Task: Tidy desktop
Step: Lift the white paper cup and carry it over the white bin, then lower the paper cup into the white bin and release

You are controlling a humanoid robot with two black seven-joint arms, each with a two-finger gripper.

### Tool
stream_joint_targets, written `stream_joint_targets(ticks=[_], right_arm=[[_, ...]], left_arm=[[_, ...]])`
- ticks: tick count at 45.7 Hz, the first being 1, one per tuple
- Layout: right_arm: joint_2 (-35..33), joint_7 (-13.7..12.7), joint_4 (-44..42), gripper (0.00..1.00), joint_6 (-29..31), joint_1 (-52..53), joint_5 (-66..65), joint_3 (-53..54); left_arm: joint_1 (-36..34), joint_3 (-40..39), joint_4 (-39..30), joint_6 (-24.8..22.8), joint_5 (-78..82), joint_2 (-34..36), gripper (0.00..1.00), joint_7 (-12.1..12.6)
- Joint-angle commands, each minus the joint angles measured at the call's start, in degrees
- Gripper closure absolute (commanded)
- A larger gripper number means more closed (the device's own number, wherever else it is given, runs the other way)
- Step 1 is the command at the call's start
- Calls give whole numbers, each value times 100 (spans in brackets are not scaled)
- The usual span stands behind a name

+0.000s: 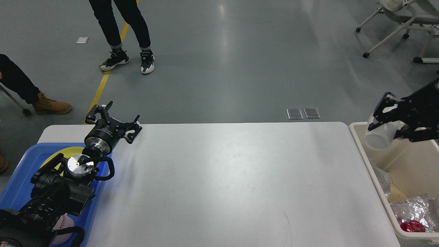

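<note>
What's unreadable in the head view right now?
- Blue tray: contents mostly hidden by the left arm; only part of a yellow plate shows.
- Beige bin: cut off by the right edge.
- Right gripper: shut on a white cup; its arm runs off frame.
- Left gripper: open, empty.

White desktop (pixel 223 178), blue tray (pixel 20 185) (yellow plate (pixel 65 154))

Tray (pixel 20 192) lies on desktop (pixel 223 178) left; bin (pixel 404 164) stands right.
</note>
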Motion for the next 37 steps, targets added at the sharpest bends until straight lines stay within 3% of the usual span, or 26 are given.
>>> stream_joint_targets(ticks=[1, 9, 21, 37], right_arm=[[49, -11, -13, 94, 45, 635, -48, -511], [181, -2, -40, 92, 45, 1083, -593, -564], [225, -11, -119, 99, 45, 1909, -874, -635], [375, -11, -504, 100, 45, 1981, -971, -1056]], left_arm=[[0, 0, 0, 0, 0, 0, 4, 0], [0, 0, 0, 0, 0, 0, 4, 0], [0, 0, 0, 0, 0, 0, 4, 0], [0, 0, 0, 0, 0, 0, 4, 0]])
